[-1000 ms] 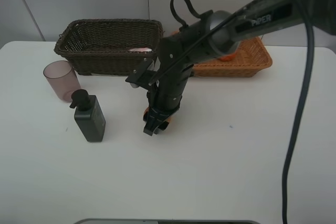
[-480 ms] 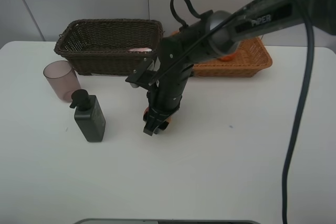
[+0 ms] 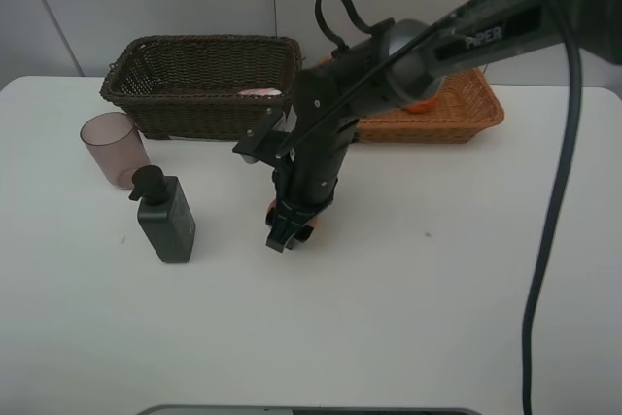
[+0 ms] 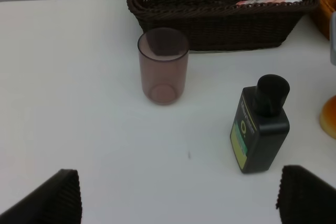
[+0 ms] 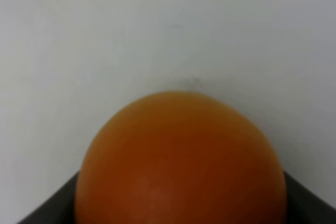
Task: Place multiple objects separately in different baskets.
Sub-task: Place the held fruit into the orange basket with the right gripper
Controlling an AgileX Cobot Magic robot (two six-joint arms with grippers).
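Note:
My right gripper (image 3: pixel 288 230) reaches across the middle, points down at the table and is shut around the bread bun. The bread bun fills the lower middle of the right wrist view, with a dark finger at each side of it. It rests on the table. The dark grey pump bottle (image 3: pixel 166 217) stands to the left, with the mauve cup (image 3: pixel 114 148) behind it. The pink bottle (image 3: pixel 259 92) lies in the dark brown basket (image 3: pixel 194 116). A reddish fruit (image 3: pixel 421 104) shows in the light tan basket (image 3: pixel 474 109). The green fruit is hidden. My left gripper (image 4: pixel 184 208) is open, well short of the cup (image 4: pixel 163 65) and pump bottle (image 4: pixel 260 127).
The two baskets stand side by side at the back of the white table (image 3: pixel 408 318). The right arm's cable loops along the right side. In the left wrist view the dark basket (image 4: pixel 220 27) is behind the cup, and the bread bun shows at the edge.

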